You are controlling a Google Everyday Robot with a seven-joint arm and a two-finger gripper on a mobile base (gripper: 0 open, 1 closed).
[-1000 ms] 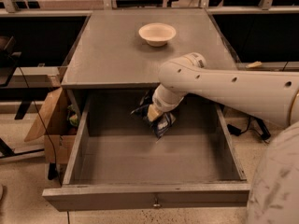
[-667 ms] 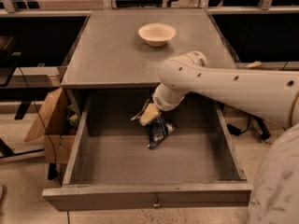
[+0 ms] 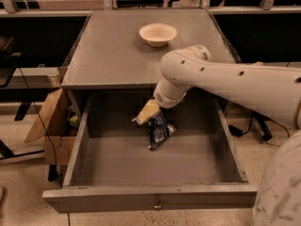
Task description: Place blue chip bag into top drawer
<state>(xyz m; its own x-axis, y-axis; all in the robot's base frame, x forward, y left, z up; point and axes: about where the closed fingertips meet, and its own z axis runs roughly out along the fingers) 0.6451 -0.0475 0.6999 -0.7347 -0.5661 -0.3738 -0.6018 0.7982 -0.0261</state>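
Writing and labels: the blue chip bag (image 3: 160, 131) carries white print on its dark face, but none of it can be read. No other lettering is seen on any surface.

Task item: the bag is a small crinkled foil packet, dark navy, with a pale sealed end at its lower tip. It stands tilted on the floor of the top drawer (image 3: 117, 164), just below the pincer (image 3: 146, 113) and slightly to its right. Its upper end meets the pincer's tip. It is not pinched.

Pincer: it hangs inside the open drawer, close to the back, its pale yellow tip pointing down and to the left. Whether it is spread or pressed together cannot be told. The white arm (image 3: 225, 81) reaches in from the right.

Drawer: grey, pulled fully out, with a plain front and a small metal knob (image 3: 156, 204) well below the pincer.

Other items: a cream bowl (image 3: 158, 33) sits on the tabletop (image 3: 108, 51) well above the pincer. A cardboard box (image 3: 51, 126) stands far to its left, outside the drawer.
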